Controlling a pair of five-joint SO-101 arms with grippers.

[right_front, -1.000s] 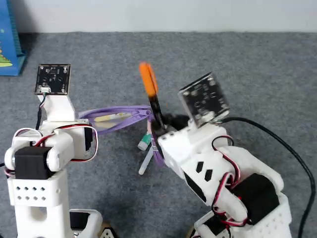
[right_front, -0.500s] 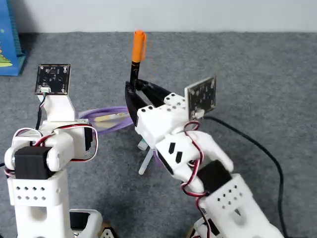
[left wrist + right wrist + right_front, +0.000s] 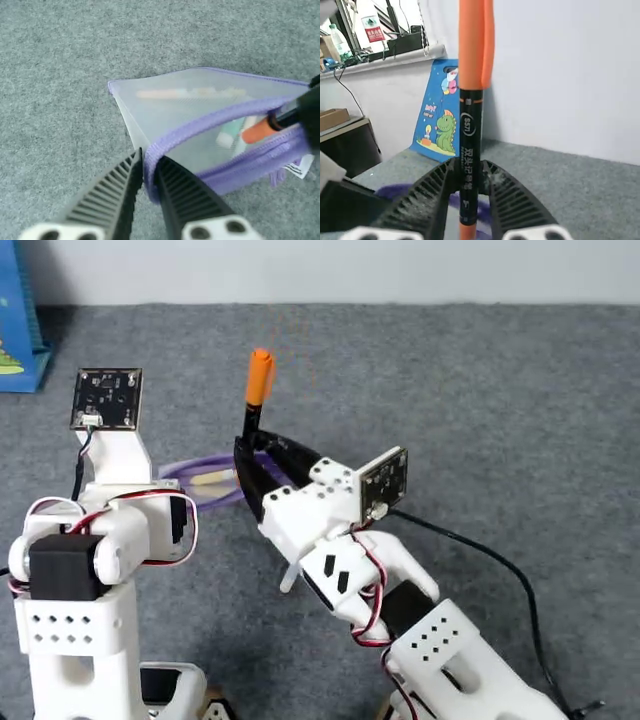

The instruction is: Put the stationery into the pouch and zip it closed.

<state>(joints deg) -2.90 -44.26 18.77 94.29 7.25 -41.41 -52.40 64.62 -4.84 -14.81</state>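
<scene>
grey carpet (image 3: pixel 500 390), pouch (image 3: pixel 200 102), orange marker (image 3: pixel 468 125) in right tool (image 3: pixel 470 167)

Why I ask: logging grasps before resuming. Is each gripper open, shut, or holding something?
Left gripper: closed on the pouch rim.
Right gripper: closed on the orange-capped marker.

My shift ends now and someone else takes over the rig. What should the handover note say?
Left gripper: shut on the zipper edge of the pouch, holding its mouth open.
Right gripper: shut on the orange-capped marker, upright, lower end at the mouth.
Done: some stationery shows through the pouch wall.
To do: release the marker inside, put in the stationery still on the table, then zip the pouch.
</scene>
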